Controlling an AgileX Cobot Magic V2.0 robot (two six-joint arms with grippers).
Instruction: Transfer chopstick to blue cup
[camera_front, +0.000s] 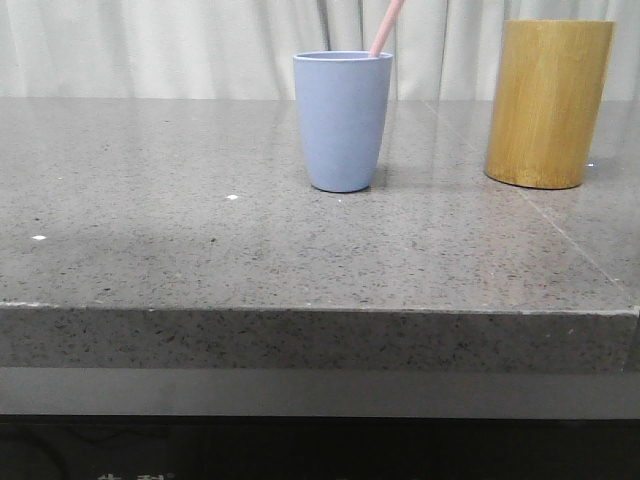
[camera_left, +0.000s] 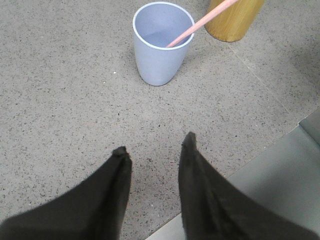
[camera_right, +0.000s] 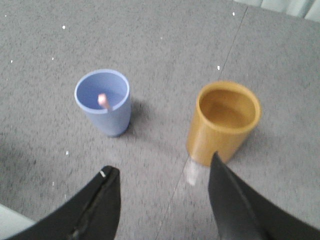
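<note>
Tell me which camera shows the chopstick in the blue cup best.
The left wrist view: the chopstick shows as a long pink stick leaning out over the blue cup rim. The front view shows only a short upper piece above the rim. The right wrist view shows just its end, blurred.

My left gripper (camera_left: 154, 150): two matte black fingers, broad at the base, tapering to blunt tips. My right gripper (camera_right: 161, 172): same black tapered fingers, a small pale fleck on one.

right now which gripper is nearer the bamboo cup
Right. The right gripper hangs open just short of the bamboo cup; the left gripper sits back from the blue cup, bamboo cup farther off.
</note>
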